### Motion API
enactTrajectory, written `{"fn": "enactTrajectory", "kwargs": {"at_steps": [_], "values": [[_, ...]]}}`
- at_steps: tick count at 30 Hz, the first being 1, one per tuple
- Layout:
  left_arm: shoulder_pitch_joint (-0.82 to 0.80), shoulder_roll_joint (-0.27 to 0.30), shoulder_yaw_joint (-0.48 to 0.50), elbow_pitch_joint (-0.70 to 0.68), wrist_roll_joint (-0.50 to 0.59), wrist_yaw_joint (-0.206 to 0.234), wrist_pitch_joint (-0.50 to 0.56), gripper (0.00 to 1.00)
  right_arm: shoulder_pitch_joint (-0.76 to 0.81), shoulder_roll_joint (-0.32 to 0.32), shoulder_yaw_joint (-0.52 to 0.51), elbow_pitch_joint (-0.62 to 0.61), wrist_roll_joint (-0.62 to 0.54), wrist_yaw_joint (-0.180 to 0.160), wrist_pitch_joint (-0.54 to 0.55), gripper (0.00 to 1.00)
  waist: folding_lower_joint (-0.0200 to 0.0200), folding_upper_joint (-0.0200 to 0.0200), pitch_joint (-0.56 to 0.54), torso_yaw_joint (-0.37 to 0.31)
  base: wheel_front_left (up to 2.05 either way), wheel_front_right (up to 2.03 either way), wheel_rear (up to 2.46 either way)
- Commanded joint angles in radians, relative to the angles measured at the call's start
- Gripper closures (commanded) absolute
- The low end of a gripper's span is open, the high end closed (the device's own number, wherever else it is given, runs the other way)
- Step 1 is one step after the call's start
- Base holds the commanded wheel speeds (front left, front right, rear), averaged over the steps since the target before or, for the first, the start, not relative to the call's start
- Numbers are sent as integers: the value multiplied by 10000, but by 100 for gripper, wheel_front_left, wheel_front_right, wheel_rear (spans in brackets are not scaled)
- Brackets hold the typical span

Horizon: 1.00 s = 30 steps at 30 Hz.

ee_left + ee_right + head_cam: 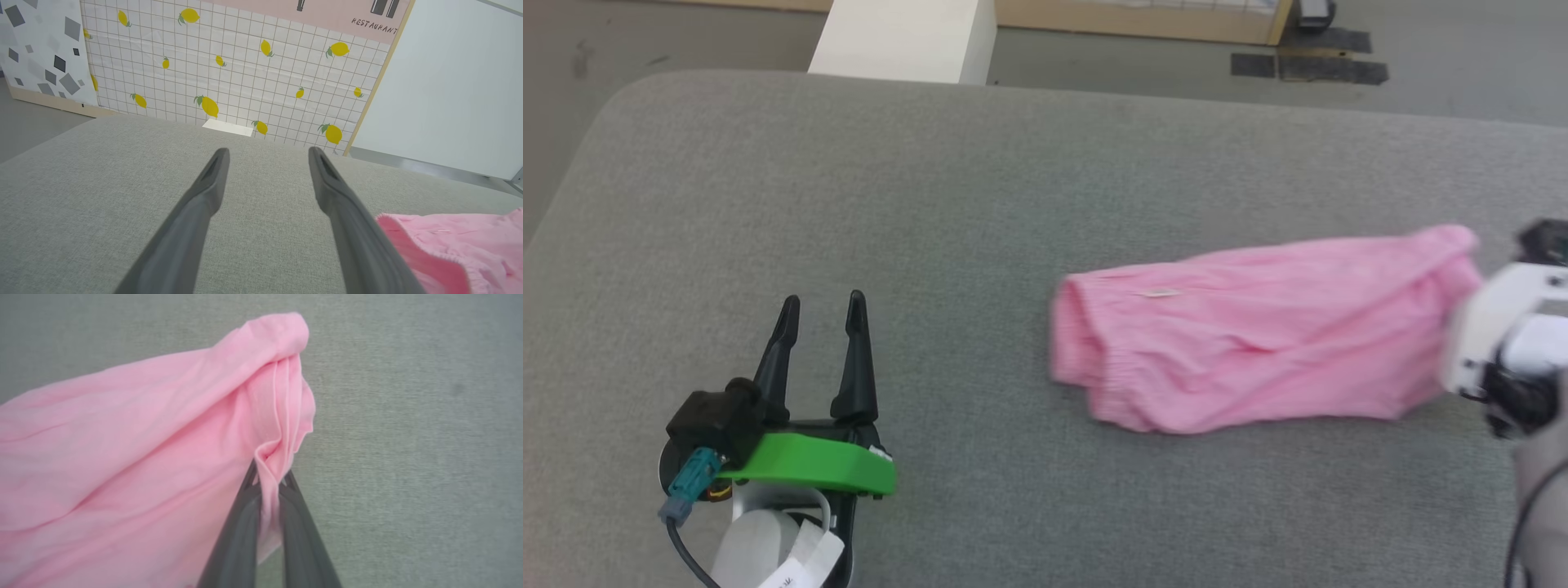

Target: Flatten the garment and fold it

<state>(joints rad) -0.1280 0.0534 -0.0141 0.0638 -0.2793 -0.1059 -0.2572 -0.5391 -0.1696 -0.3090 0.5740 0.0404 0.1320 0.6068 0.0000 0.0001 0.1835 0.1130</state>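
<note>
The pink shorts (1258,335) lie stretched across the right half of the grey cushion, waistband opening toward the left. My right gripper (269,477) is shut on a bunched fold at the shorts' (143,437) right end, and its white wrist (1503,343) shows at the right edge of the head view. My left gripper (821,314) hangs above the cushion to the left of the shorts, fingers (212,179) apart with nothing between them. The waistband end of the shorts (449,253) lies just right of those fingers.
The grey cushion (849,188) is broad, with its rounded far-left corner near bare floor (556,122). A white post (907,37) stands behind its far edge. A lemon-patterned tiled wall (245,69) rises beyond the cushion.
</note>
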Motion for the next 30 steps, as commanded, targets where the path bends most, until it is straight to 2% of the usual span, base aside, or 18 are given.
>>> {"fn": "enactTrajectory", "kwargs": {"at_steps": [1,5,9,13,18,21,24,26,30], "values": [[134,-31,-1,25,68,-65,-45,0,329,-136,-222,-347,-303,-13,-21,100,0,-1,-201,-199,0,0,0],[191,-31,-60,73,86,-92,-45,0,1020,-203,-553,-1544,-1078,-13,99,100,0,-1,-282,-292,0,0,0],[197,-31,-142,112,102,-117,-45,0,1598,-39,-64,-3013,-1445,-13,162,100,0,-1,-361,-295,0,0,0],[208,-31,-218,153,106,-139,-45,0,2142,98,1201,-4661,-1326,-13,391,100,0,-1,-448,-226,0,0,0],[235,-31,-271,180,101,-159,-45,0,2415,-243,3736,-6223,-980,-13,1073,100,0,-1,-487,-153,0,0,0],[206,-32,-302,209,83,-170,-45,0,2126,-430,5339,-6411,-570,-13,1442,100,0,-1,-449,-100,0,0,0],[110,-32,-437,266,51,-184,-45,0,1659,-557,6850,-6029,-151,-13,1789,100,0,-1,-374,62,0,0,0],[40,-32,-530,292,20,-191,-45,0,1364,-541,7641,-5626,147,-13,1873,100,0,-1,-315,186,0,0,0],[-42,-32,-614,313,-20,-202,-45,0,916,-448,8604,-4640,617,-13,1818,100,0,-1,-199,395,0,0,0]]}}
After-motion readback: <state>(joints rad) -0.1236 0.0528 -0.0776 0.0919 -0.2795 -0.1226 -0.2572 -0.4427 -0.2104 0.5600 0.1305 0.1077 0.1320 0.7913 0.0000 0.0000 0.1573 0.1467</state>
